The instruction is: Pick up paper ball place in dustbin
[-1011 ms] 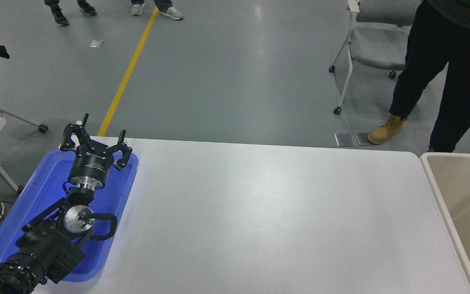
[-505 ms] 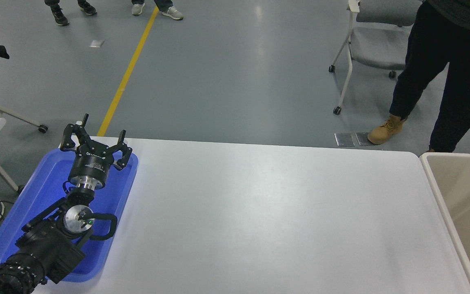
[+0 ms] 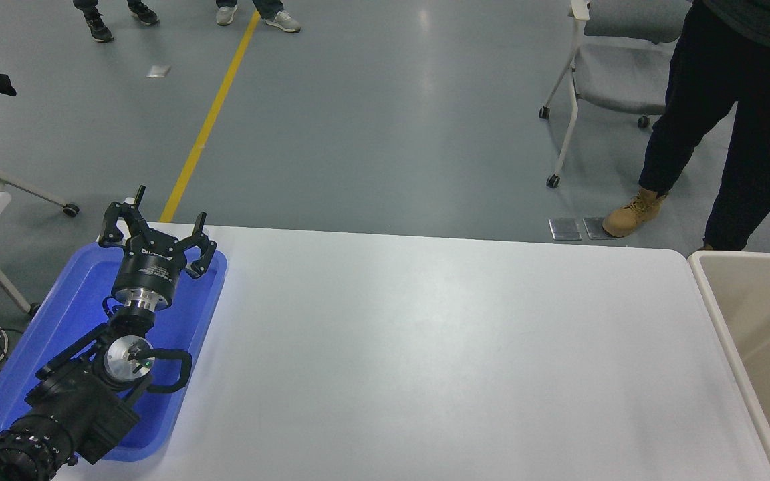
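The dustbin [image 3: 756, 334] stands against the right end of the white table [image 3: 425, 347], cut off by the right and bottom edges of the picture. Only its left part shows: a thick off-white rim with one rounded corner at the far left, and beige inner walls sloping down inside. What little of its interior shows holds nothing. The paper ball does not show anywhere in this view, so its place cannot be told.

Taking the dustbin as the landmark, the table runs away from it to the left, a plain white top with rounded far corners. At the table's opposite end from the dustbin lies a shallow blue tray [image 3: 57, 314], set at a slant along the table's left edge.

The left arm [image 3: 77, 401] lies over the blue tray, entering from the lower left corner and pointing away from the camera. The left gripper [image 3: 156, 227] sits above the tray's far end, well apart from the dustbin. Its black fingers [image 3: 112, 224] are spread apart and grasp nothing.

The right arm and its gripper do not show in this view.

Beyond the table, on the grey floor, a person [image 3: 726, 113] in dark trousers and tan boots stands just past the dustbin's far corner. To the left of that person is a grey wheeled chair [image 3: 609, 73]. A yellow floor line [image 3: 208, 123] runs diagonally far to the left of the dustbin, towards the tray's end.
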Action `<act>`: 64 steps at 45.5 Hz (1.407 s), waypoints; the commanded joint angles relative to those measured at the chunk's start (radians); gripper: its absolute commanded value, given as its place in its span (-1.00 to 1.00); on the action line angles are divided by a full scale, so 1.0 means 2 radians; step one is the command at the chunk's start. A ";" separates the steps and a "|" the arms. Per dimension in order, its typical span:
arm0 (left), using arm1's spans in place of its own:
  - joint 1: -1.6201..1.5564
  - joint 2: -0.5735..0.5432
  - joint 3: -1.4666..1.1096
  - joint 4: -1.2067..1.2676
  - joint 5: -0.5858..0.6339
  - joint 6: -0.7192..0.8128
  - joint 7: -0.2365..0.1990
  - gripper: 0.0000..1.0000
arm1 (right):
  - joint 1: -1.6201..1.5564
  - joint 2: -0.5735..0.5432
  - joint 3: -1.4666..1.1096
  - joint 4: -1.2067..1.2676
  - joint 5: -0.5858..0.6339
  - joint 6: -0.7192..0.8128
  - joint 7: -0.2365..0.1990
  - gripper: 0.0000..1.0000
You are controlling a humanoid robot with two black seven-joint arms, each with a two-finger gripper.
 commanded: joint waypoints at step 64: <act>-0.001 0.000 0.000 0.000 0.000 0.000 0.000 1.00 | 0.129 -0.002 0.433 0.029 0.000 -0.007 -0.006 1.00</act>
